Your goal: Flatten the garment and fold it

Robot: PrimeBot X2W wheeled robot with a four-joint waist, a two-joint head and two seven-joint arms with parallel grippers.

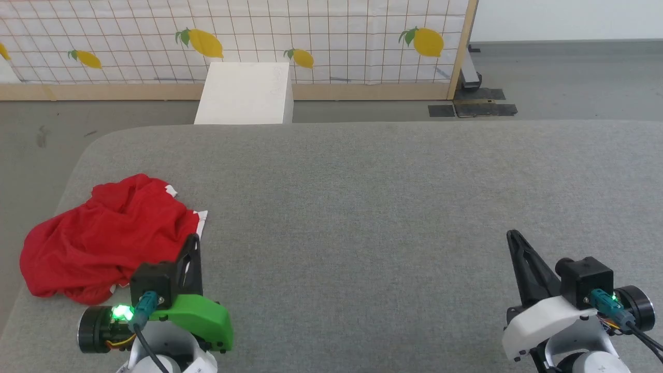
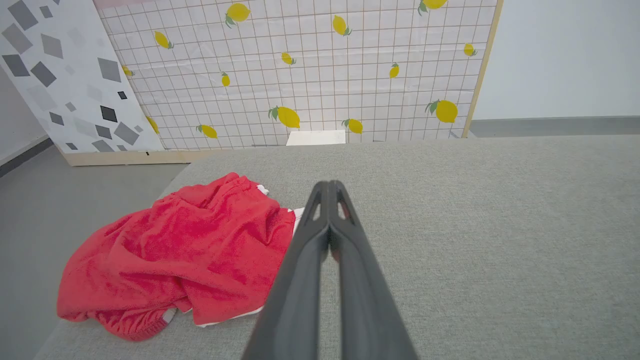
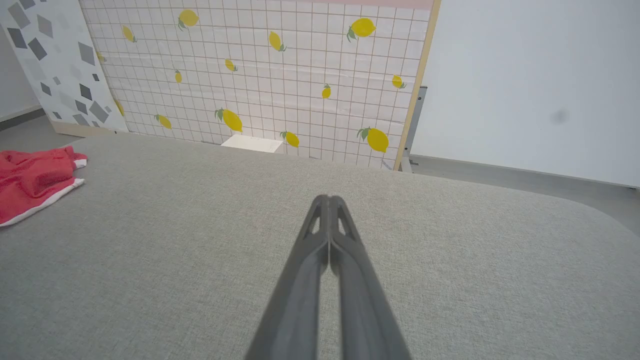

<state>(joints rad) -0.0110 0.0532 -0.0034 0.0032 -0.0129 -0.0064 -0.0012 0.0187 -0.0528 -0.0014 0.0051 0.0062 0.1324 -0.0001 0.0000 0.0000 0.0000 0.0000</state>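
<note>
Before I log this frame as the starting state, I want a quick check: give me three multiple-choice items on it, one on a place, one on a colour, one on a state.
1. Where on the grey padded surface does the garment lie?
A. near its left edge
B. at its middle
C. near its right edge

2. What is the garment's main colour?
A. blue
B. red
C. yellow

3. How do the jaws of the right gripper stand?
A. wide open
B. shut on the garment
C. shut, holding nothing

Answers:
1 A: it is heaped beside the left gripper, close to the surface's left edge.
2 B: the fabric is red with a little white trim.
3 C: the jaws meet over bare surface, far from the garment.
</note>
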